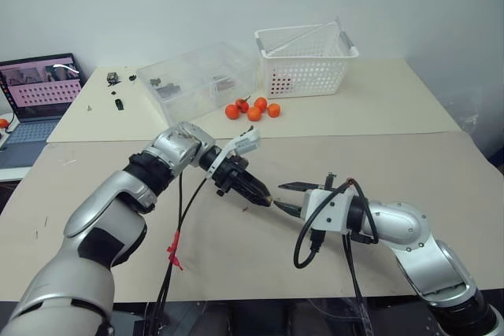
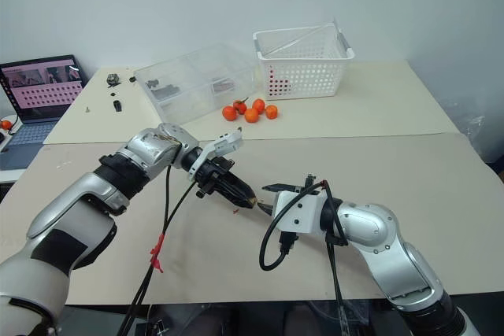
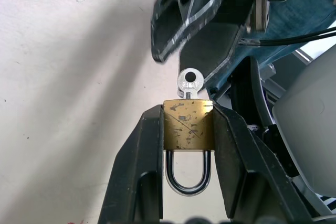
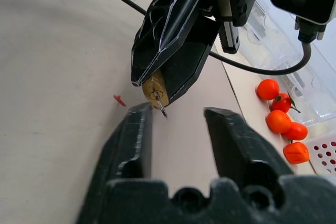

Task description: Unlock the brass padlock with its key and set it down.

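Above the near middle of the table, the left gripper (image 3: 186,129) is clamped on the padlock (image 3: 188,124), one finger on each narrow side of the brass body, the shackle (image 3: 188,174) looped back between the fingers and apparently still seated. The key (image 3: 190,82) sits in the keyhole, its round bow pointing out of the fingertips toward the right gripper (image 1: 287,197). That gripper stands just beside it with its jaws apart and holding nothing; the key lies off to one side, by the tip of one finger, so the right arm is the one placed to take the bow and twist about the key's long axis. Toward the far edge, a clear bin (image 1: 197,76) holds a few small dark items, a white basket (image 1: 307,60) has something red in it, and orange fruits (image 1: 253,109) lie loose on the table (image 1: 409,163) between them. A laptop (image 1: 39,84) sits at the far left.
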`<control>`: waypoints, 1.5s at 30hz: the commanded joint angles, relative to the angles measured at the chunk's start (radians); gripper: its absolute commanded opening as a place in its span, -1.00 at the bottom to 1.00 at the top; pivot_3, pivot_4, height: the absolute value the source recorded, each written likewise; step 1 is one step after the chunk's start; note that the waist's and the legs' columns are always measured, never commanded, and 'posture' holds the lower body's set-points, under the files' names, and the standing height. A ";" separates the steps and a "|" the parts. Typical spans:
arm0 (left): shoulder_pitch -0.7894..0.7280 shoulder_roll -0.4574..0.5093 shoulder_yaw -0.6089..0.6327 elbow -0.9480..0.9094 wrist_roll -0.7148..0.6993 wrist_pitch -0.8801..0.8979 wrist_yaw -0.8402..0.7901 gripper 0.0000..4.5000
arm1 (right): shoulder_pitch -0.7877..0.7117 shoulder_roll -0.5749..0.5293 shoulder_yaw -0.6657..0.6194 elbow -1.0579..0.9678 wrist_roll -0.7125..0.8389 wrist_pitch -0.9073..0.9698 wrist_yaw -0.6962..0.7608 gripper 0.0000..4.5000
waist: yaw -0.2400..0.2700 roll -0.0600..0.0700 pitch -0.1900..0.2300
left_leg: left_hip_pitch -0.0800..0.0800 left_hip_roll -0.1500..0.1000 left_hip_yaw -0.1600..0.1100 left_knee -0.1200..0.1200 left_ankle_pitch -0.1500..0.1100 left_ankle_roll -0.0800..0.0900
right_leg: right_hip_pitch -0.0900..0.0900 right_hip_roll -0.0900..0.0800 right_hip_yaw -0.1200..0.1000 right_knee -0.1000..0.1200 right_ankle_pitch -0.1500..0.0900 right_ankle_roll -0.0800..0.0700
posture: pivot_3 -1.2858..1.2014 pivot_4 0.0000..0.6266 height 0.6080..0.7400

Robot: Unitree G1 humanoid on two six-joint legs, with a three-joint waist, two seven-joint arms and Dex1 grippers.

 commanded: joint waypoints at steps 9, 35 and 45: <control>-0.008 -0.002 0.018 0.006 0.003 -0.023 -0.007 -0.64 | -0.028 -0.007 -0.009 -0.039 -0.017 -0.053 -0.002 -0.06 | 0.000 0.000 0.000 | 0.000 0.000 0.000 0.000 0.000 0.000 | 0.000 0.000 0.000 0.000 0.000 0.000 | 0.03 -0.52 1.00; -0.009 -0.137 0.199 0.108 0.266 -0.327 0.047 -0.64 | -0.037 0.033 -0.042 -0.084 0.126 0.203 0.034 -0.97 | 0.004 0.000 0.000 | -0.001 -0.001 0.000 0.000 0.000 0.000 | 0.000 -0.001 0.000 -0.001 0.000 0.000 | 0.03 -0.52 1.00; 0.015 -0.173 0.278 0.099 0.344 -0.293 0.001 -0.64 | -0.059 -0.022 -0.025 -0.067 0.065 0.140 0.036 -0.84 | 0.001 0.000 0.000 | 0.000 -0.001 0.001 0.000 0.000 0.000 | 0.000 -0.001 0.000 0.000 0.000 0.000 | 0.03 -0.52 1.00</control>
